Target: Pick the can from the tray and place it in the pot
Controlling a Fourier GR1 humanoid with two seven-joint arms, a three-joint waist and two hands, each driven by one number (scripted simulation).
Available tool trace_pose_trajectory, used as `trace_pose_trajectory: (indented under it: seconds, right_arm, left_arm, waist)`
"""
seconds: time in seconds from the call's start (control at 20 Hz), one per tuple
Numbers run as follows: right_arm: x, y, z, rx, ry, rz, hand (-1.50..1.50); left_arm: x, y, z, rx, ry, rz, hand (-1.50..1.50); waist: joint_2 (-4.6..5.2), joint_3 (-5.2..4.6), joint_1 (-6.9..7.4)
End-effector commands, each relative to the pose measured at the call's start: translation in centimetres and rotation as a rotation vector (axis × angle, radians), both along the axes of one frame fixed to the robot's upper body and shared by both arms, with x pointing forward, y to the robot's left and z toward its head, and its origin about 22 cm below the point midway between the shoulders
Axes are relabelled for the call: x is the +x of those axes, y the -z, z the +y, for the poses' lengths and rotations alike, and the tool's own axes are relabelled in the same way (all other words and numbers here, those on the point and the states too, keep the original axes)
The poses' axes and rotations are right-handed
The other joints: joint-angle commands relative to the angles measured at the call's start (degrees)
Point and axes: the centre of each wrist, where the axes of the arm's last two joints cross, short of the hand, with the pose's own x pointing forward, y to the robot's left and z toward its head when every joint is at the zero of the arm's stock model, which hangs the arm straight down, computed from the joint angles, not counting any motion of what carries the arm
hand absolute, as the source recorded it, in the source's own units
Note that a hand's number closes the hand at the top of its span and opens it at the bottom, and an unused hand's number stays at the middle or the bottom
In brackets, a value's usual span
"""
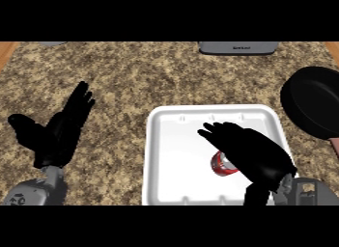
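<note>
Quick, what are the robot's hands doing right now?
Left hand: open, holding nothing.
Right hand: over the can; cannot tell if it holds it.

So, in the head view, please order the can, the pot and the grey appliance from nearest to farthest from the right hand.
1. can, partly under the right hand, in the tray.
2. pot, to the hand's right.
3. grey appliance, at the view's top edge.

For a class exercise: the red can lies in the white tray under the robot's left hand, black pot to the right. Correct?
No. The head view shows the red can in the white tray under the right hand, not the left hand; black pot to the right.
</note>
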Motion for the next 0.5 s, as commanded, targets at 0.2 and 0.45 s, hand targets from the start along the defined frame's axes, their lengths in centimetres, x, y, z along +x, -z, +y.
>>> trace_pose_trajectory:
  seconds: [0.2,0.45]
  right_arm:
    - [0.1,4.2,0.3,-0.113,0.015,0.015,-1.5]
    - [2.0,2.8,0.9,-0.14,0.013,0.024,-1.5]
  left_arm:
    - [0.8,-0.5,1.1,0.012,-0.018,-0.016,0.0]
    - [0.6,-1.0,-1.2,-0.009,0.002,-0.001,0.0]
  waist:
    - [0.03,0.0,-0.09]
    - [0.0,0.0,-0.06]
